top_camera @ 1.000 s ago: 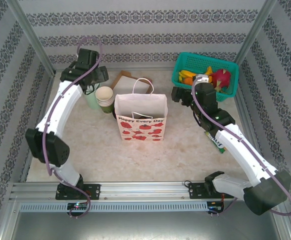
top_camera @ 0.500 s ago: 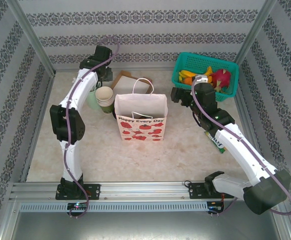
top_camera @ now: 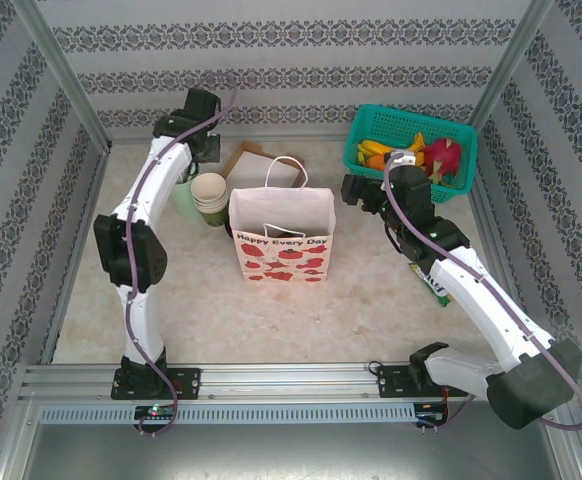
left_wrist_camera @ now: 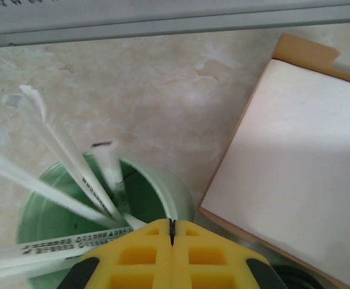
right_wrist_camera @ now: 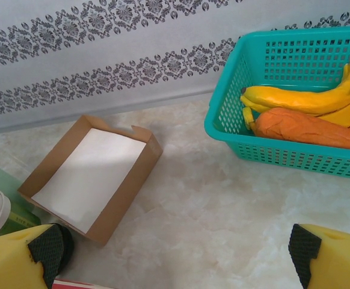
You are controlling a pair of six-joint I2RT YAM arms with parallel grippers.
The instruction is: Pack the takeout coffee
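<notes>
We see the left pincer (left_wrist_camera: 171, 230) pressed together over the stick cup (left_wrist_camera: 148, 195), gripping nothing; the right pincer (right_wrist_camera: 174, 250) gapes wide, empty, above the surface (right_wrist_camera: 223, 211).

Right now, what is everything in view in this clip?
paper bag: one, white with red prints, centre, upright
paper cups: one stack, cream inside, left of the bag
stick cup: one, pale green, holding white sticks, left of the stack
tray: one, brown, white inside, behind the bag
basket: one, teal, back right, holding toy fruit
packet: one, green, right of centre, partly hidden
left gripper: yellow, shut, above the stick cup
right gripper: yellow, open, right of the bag
</notes>
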